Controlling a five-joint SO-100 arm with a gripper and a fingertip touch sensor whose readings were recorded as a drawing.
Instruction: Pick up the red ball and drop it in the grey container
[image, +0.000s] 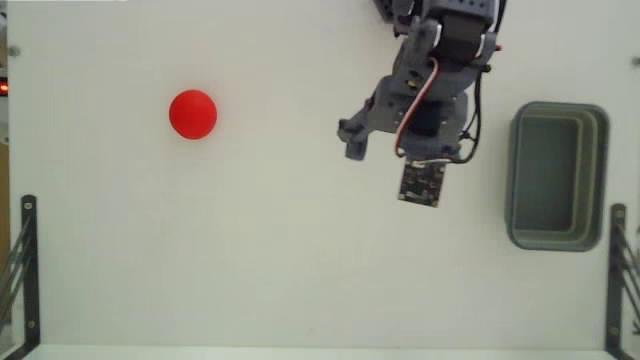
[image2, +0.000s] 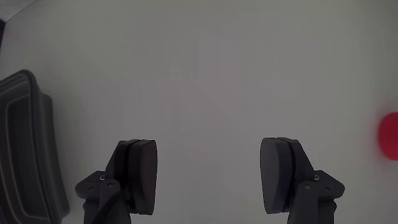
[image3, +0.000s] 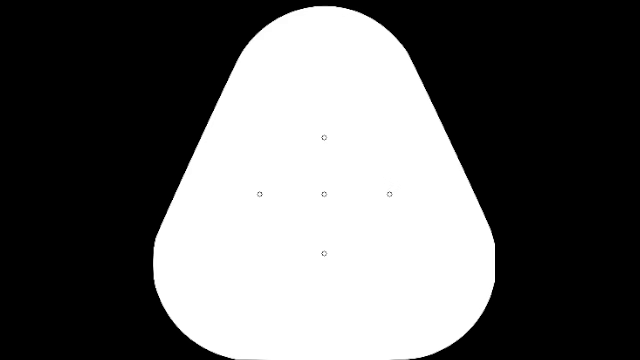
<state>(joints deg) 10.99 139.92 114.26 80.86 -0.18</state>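
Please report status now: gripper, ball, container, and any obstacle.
Gripper open, empty, above bare table. Red ball on table, far left in fixed view, untouched. Grey container empty, at right. Nothing between arm and ball.

Plain white counter (image: 280, 270) filling nearly the whole fixed view, matte and evenly lit, with only soft, faint shadows. Black metal brackets standing at the lower left edge (image: 27, 270) and lower right edge (image: 618, 270). Small red light glowing at the far left border (image: 3, 89). In the wrist view, same pale surface (image2: 205, 74), greyer, dimmer toward the corners.
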